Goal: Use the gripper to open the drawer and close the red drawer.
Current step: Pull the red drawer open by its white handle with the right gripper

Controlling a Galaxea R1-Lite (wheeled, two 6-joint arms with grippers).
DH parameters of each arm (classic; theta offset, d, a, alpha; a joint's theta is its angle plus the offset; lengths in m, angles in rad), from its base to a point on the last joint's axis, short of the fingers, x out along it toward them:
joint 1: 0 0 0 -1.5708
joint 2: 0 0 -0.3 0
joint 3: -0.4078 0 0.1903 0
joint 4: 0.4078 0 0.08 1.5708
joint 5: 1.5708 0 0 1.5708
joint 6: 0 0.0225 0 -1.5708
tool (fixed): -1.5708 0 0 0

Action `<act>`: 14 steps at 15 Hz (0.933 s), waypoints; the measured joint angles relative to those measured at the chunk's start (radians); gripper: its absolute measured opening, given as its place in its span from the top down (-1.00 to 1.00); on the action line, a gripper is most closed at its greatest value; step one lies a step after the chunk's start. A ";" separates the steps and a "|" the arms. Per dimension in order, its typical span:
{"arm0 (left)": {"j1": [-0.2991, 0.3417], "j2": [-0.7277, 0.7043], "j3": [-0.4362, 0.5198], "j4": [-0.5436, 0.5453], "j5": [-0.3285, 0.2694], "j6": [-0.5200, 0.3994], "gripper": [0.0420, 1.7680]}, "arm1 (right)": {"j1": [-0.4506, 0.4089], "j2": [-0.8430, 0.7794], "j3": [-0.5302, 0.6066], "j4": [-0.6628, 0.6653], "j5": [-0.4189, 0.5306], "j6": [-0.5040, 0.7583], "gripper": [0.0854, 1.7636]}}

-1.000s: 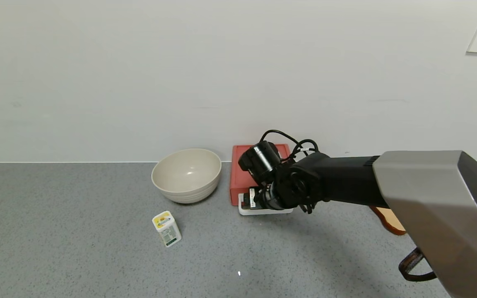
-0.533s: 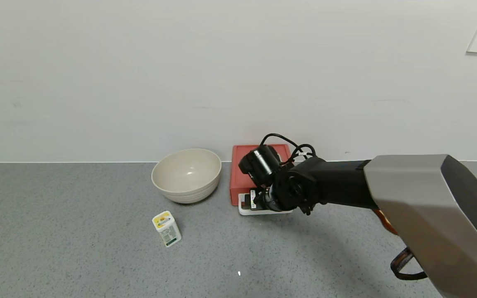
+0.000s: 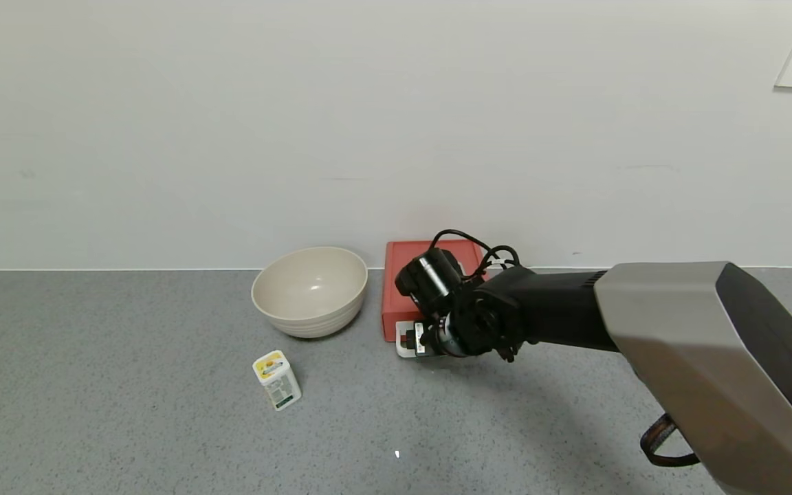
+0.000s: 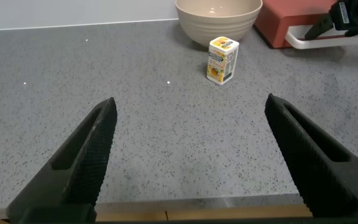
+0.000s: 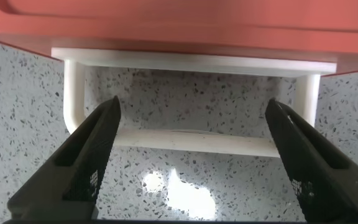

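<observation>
Red drawer (image 3: 406,283) against the wall, just right of the beige bowl (image 3: 310,290).
Right gripper (image 5: 191,168) hovers over its white loop handle (image 5: 188,140), fingers spread wide, grasping nothing; left gripper (image 4: 197,155) hangs released above the grey countertop (image 3: 128,385), well apart.

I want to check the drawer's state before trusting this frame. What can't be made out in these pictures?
- Head view: the right gripper hides most of the white handle and the red drawer front.
- Right wrist view: the top edge cuts off the drawer, so how far the tray is slid can't be told.
- Head view: the label on the small carton is too small to read.
</observation>
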 joint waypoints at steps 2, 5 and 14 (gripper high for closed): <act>0.000 0.000 0.000 0.000 0.000 0.001 -0.94 | 0.002 0.000 0.000 0.005 0.001 -0.001 -0.94; 0.000 0.000 0.000 0.000 0.000 0.001 -0.94 | 0.006 -0.001 0.000 0.023 0.005 -0.006 -0.94; 0.000 0.000 0.000 0.002 0.000 0.001 -0.94 | 0.029 -0.022 0.002 0.157 0.044 0.021 -0.94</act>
